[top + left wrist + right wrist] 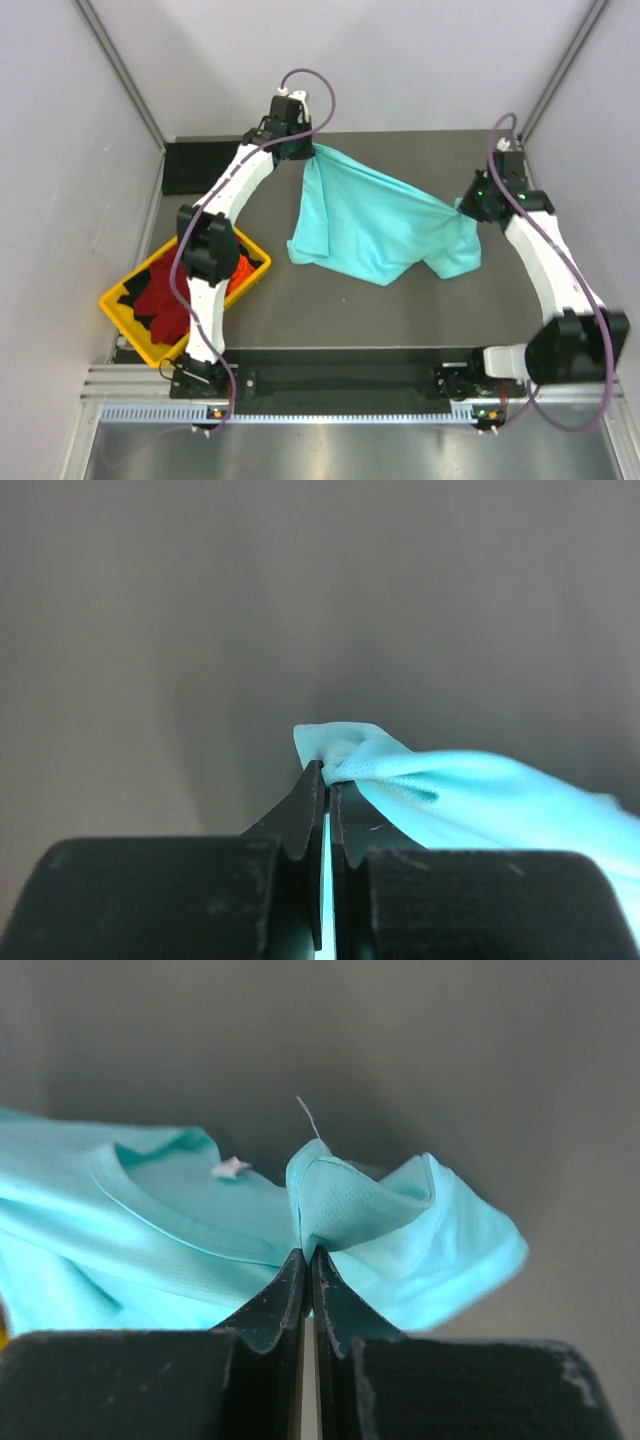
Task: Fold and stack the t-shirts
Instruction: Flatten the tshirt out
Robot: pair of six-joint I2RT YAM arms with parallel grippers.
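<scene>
Left gripper [326,770] pinched tight on a bunched corner of the mint-teal t-shirt [375,225]. Right gripper [305,1255] clamped the same way on a fold beside the neckline. Shirt stretched between them, long axis far-left to right, lower half draping onto the table [400,310]. Bare table toward the near edge looks enough to lay it flat. Yellow tray [118,305] of red and black t-shirts [165,295] sits left, under the left arm: avoid.

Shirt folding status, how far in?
Done: black t-shirt folded, at the table's far-left corner. In hand: mint-teal t-shirt, unfolded, pinched by left tool and right tool. Left: fold it, then the other shirts heaped in the yellow tray.
</scene>
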